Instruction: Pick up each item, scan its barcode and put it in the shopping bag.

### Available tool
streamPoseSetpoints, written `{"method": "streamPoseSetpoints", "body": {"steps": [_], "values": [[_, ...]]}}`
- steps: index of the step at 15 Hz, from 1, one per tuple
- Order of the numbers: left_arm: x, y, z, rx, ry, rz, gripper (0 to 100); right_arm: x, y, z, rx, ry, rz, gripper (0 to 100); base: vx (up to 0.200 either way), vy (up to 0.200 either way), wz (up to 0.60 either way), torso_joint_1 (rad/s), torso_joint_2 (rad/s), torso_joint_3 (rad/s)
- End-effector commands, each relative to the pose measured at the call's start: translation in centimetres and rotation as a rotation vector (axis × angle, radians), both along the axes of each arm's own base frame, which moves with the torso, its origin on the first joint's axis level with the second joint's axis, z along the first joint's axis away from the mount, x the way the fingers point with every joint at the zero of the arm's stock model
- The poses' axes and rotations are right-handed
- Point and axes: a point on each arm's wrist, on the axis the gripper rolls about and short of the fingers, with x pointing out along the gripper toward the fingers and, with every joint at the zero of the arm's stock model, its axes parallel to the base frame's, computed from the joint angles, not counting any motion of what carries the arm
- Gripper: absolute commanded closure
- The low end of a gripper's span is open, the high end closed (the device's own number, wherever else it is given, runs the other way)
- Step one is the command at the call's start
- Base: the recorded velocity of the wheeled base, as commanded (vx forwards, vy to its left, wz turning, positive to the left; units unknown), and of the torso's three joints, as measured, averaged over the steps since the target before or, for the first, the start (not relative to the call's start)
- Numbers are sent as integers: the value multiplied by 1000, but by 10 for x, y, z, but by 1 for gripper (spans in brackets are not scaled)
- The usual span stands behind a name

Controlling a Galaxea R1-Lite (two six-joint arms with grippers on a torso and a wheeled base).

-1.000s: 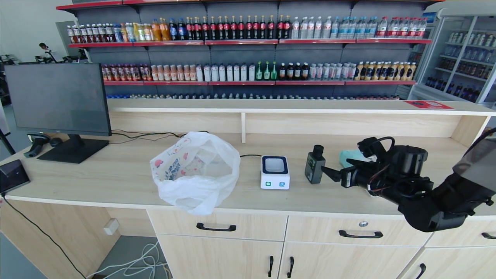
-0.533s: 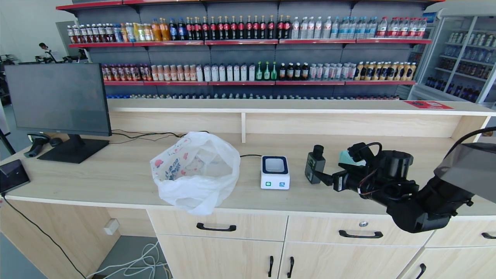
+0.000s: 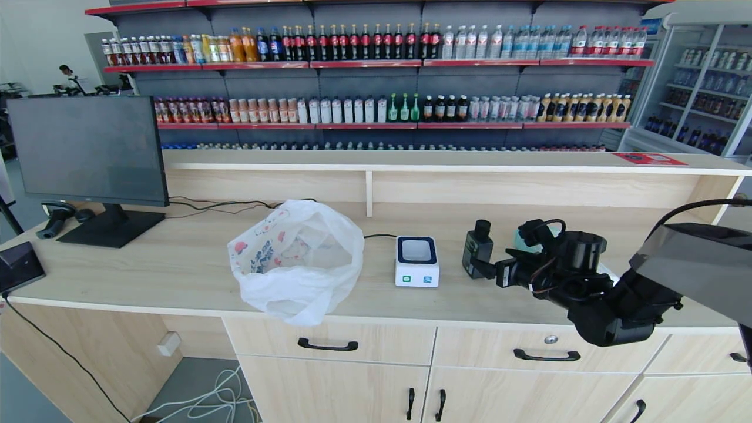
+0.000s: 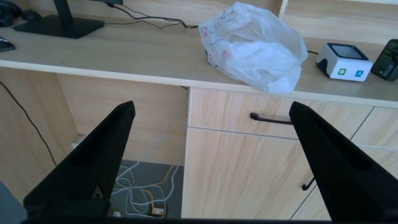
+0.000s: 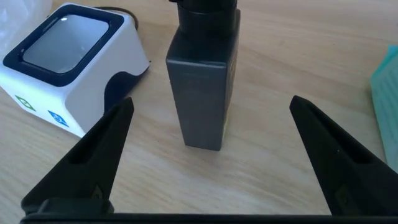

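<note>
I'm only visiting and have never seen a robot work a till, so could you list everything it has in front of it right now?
shopping bag: one, white plastic with coloured prints, on the counter left of centre
barcode scanner: one, white with a dark top, right of the bag
bottle: one, dark grey with a black cap, upright right of the scanner
teal item: one, partly hidden, beside the bottle
monitor: one, black, at the counter's left end
counter: one, light wood, drawers below
drink shelves: rows of many-coloured bottles, behind the counter
left gripper: black, open, raised in front of the counter
right gripper: black, open, a finger on each side of the bottle, not touching it
</note>
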Motion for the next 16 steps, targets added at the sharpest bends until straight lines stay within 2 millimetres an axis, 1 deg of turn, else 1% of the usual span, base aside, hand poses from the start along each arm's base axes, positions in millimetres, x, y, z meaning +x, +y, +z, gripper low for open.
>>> {"method": "streamPoseSetpoints", "body": {"steps": [1,3,5,8,9,10,11,12,13,16], "values": [[0,0,0,-2,1,0,0,9,4,-1,1,-20,4,0,0,0,0,0,0,0],[0,0,0,0,1,0,0,11,11,-1,-2,-30,4,0,0,0,0,0,0,0],[0,0,0,-2,1,0,0,12,13,-8,-9,-19,-7,0,0,0,0,0,0,0],[0,0,0,0,1,0,0,27,7,-12,-3,-62,-40,0,0,0,0,0,0,0],[0,0,0,-2,1,0,0,31,7,-20,6,-123,-51,0,0,0,0,0,0,0],[0,0,0,0,1,0,0,31,16,-34,52,-197,-96,0,0,0,0,0,0,0],[0,0,0,0,1,0,0,25,33,-43,140,-218,-144,0,0,0,0,0,0,0],[0,0,0,0,1,0,0,14,39,-48,186,-174,-187,0,0,0,0,0,0,0],[0,0,0,0,1,0,0,9,42,-46,181,-175,-166,0,0,0,0,0,0,0],[0,0,0,-2,1,0,0,20,46,-40,177,-235,-153,0,0,0,0,0,0,0]]}}
